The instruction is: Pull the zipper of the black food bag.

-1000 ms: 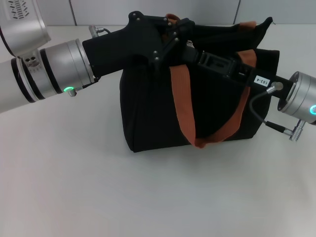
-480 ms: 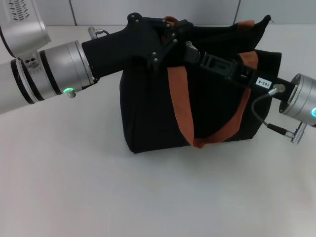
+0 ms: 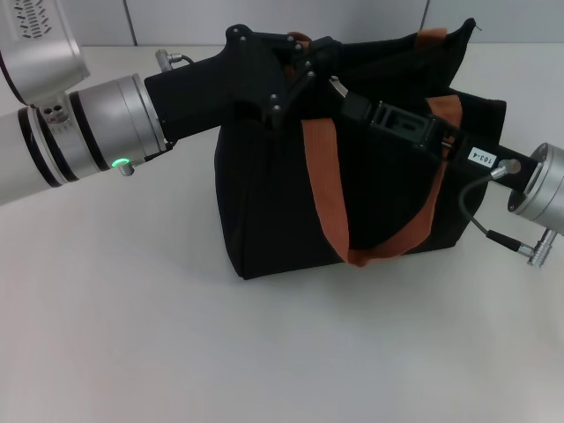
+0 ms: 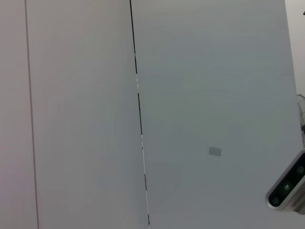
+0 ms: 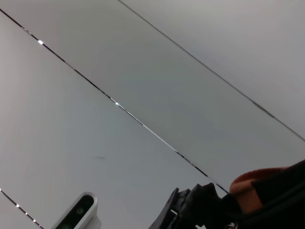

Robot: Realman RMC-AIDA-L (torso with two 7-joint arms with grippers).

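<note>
The black food bag (image 3: 264,203) stands in the middle of the table, and its brown-orange strap handle (image 3: 328,194) hangs down the front. My left gripper (image 3: 313,55) reaches in from the left and is shut on the bag's top edge at its left end. My right gripper (image 3: 345,95) comes in from the right along the bag's top. It is shut on the zipper (image 3: 337,85), whose small silver tab shows at the fingertips. In the right wrist view only a bit of orange strap (image 5: 259,179) and black fabric (image 5: 286,200) shows.
The white table (image 3: 132,335) spreads out in front of the bag and to its left. A grey panelled wall (image 3: 220,18) runs behind it. The right arm's cable and plug (image 3: 529,249) hang beside the bag's right end.
My right gripper has closed a little further at the bag's top, with the silver tab still in about the same place. The bag's rear right corner has risen a little. The left gripper stays put.
</note>
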